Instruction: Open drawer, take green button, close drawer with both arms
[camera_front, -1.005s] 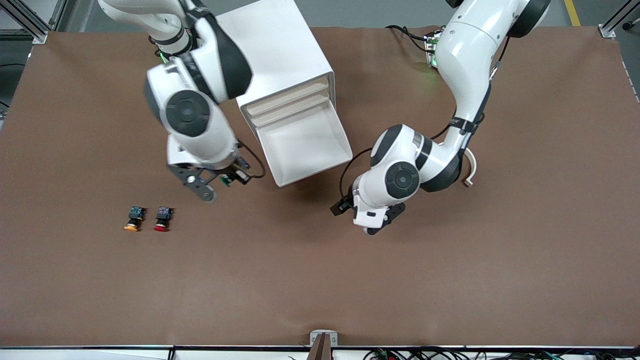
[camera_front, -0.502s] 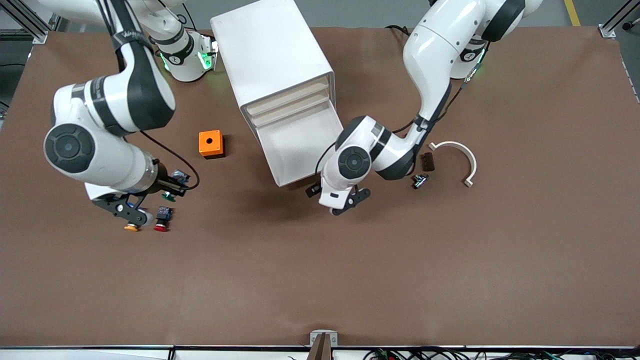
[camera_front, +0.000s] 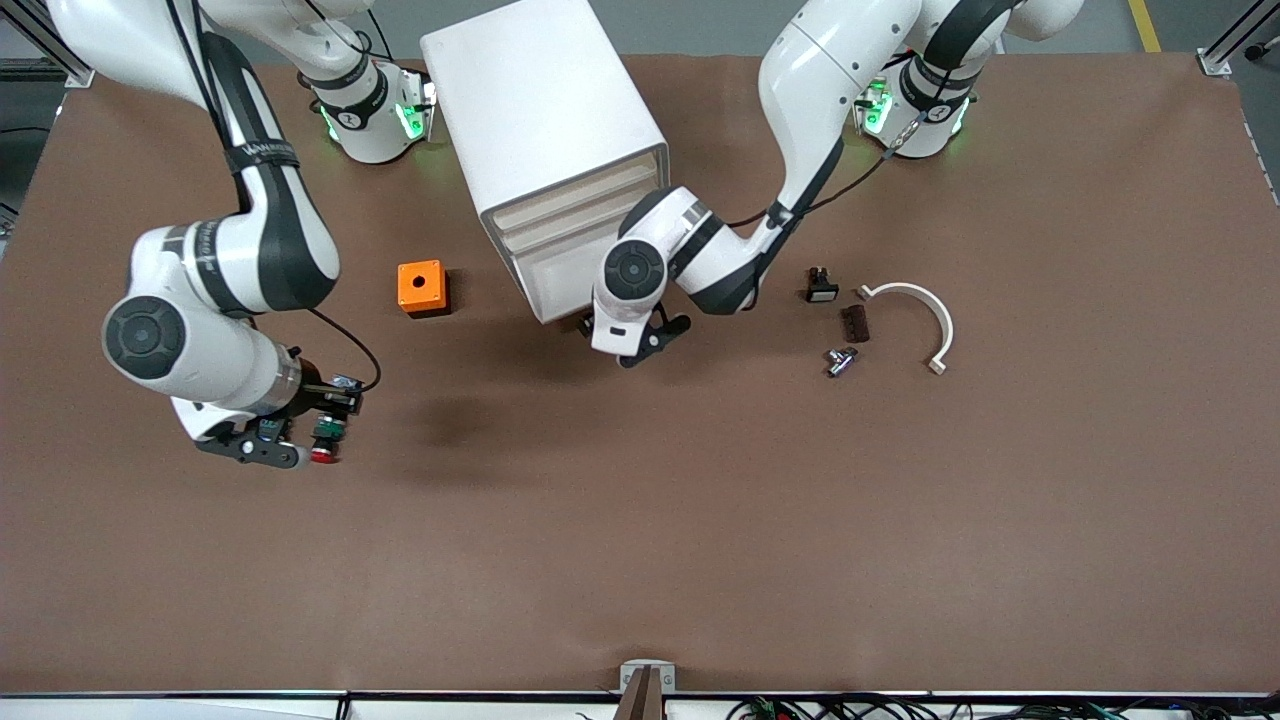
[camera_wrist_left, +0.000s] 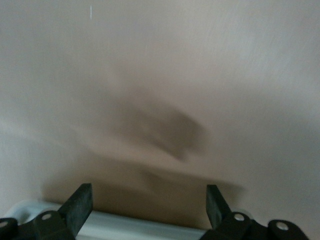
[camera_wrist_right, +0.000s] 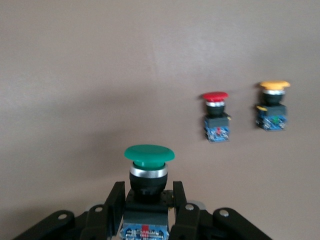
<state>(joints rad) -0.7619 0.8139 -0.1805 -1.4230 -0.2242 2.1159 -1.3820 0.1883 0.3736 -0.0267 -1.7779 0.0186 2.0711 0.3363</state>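
Two black fingers (camera_wrist_right: 114, 206) of my right gripper (camera_wrist_right: 147, 212) are clamped on the black body of the green-capped button (camera_wrist_right: 149, 165), cap up, held over the brown table (camera_front: 640, 540) toward the right arm's end. In the front view this gripper (camera_front: 290, 440) hangs directly above the red-capped button (camera_front: 322, 455); the right wrist view shows that red-capped button (camera_wrist_right: 216, 117) and the yellow-capped button (camera_wrist_right: 272, 107) lying side by side on the table.

An orange box (camera_front: 421, 287) with a round hole sits between my right arm and the white cabinet (camera_front: 545, 130).

The cabinet's lowest drawer (camera_front: 548, 285) stands partly open below the cream slats, and I can see into its white inside. My left gripper (camera_front: 630, 345) is low at that drawer's front edge; in the left wrist view its jaws stand wide apart, holding nothing, with a white rim (camera_wrist_left: 145, 227) between the fingers (camera_wrist_left: 80, 205).

Toward the left arm's end lie a small black part (camera_front: 821, 287), a dark brown block (camera_front: 855, 322), a small metal piece (camera_front: 839, 360) and a curved white bracket (camera_front: 920, 315).
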